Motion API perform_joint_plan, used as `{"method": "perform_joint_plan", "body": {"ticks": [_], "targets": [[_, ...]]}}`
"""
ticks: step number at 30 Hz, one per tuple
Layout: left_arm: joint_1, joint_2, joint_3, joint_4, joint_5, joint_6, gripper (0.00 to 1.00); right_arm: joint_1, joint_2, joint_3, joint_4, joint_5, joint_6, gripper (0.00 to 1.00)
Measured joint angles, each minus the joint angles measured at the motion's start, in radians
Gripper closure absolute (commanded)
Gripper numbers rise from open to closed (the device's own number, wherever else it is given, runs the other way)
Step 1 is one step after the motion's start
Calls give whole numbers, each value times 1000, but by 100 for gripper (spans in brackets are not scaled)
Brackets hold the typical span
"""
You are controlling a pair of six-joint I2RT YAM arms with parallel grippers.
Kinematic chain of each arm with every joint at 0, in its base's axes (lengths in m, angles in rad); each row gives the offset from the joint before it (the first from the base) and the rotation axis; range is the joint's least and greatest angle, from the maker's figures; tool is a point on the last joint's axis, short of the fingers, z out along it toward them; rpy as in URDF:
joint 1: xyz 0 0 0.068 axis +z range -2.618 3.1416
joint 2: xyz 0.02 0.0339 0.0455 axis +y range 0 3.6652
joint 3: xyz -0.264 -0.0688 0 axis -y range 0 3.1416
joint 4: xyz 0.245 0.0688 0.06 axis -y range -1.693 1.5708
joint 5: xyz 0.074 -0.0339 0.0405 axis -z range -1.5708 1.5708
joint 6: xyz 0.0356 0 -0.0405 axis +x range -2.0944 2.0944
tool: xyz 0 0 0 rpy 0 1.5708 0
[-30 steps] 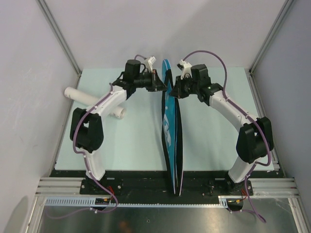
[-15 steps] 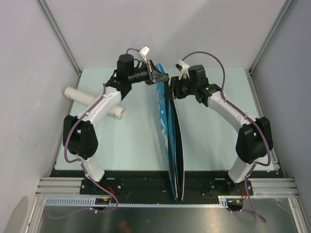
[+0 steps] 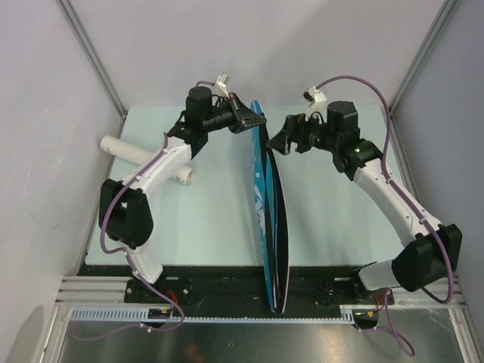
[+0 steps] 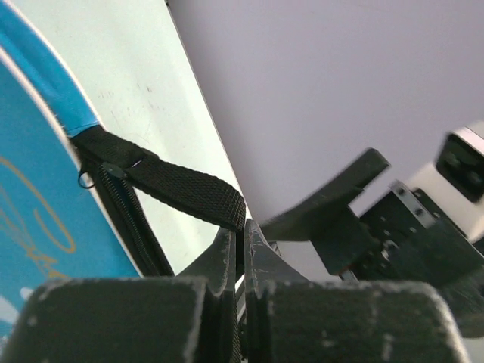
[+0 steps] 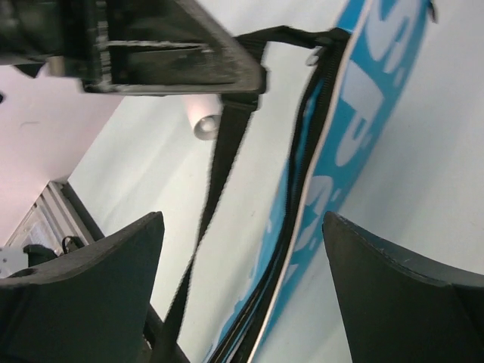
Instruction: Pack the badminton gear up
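Note:
The long blue racket bag (image 3: 269, 219) stands on its edge down the middle of the table, its zip side up. My left gripper (image 3: 252, 123) is at the bag's far end, shut on the black strap (image 4: 185, 193), which runs from the zip end into its fingertips. My right gripper (image 3: 279, 141) hangs open just right of the bag's far end, touching nothing. In the right wrist view the bag (image 5: 355, 136) and the strap (image 5: 219, 178) lie between and beyond its spread fingers (image 5: 113, 272). A white tube (image 3: 145, 157) lies at the left. Rackets and shuttlecocks are out of view.
The pale green table mat (image 3: 204, 219) is bounded by grey walls at left, right and back. A black rail (image 3: 227, 280) with both arm bases runs along the near edge. The tube's open end (image 5: 204, 121) shows beside the strap.
My right gripper has opened and drawn back to the right, off the bag's far end. The left gripper keeps hold of the strap, and the bag's top has shifted slightly.

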Motion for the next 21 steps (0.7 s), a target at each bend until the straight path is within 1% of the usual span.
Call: {"method": "perform_joint_plan", "body": {"ticks": [5,6,8,10,14,15,18,21], "targets": [[-6,-5,0,-20,-54,3,100,56,-56,-8,9,14,-36,6],[-7,-8,-2,-24,-67,3,100,85,-58,-8,12,42,-43,1],[-10,-16,-9,-31,-86,5,100,130,-53,-8,8,89,-48,0],[-12,-24,-14,-38,-105,5,100,185,-38,-9,7,173,-59,0],[-18,-32,-16,-47,-128,0,100,293,1,-13,-11,455,-80,0],[-20,-35,-16,-50,-134,0,100,311,12,-14,-13,503,-86,0],[-24,-37,-16,-51,-148,-3,100,332,50,-14,-13,611,-104,0],[-26,-38,-16,-56,-160,-10,100,330,103,-14,-12,718,-132,5]]}}
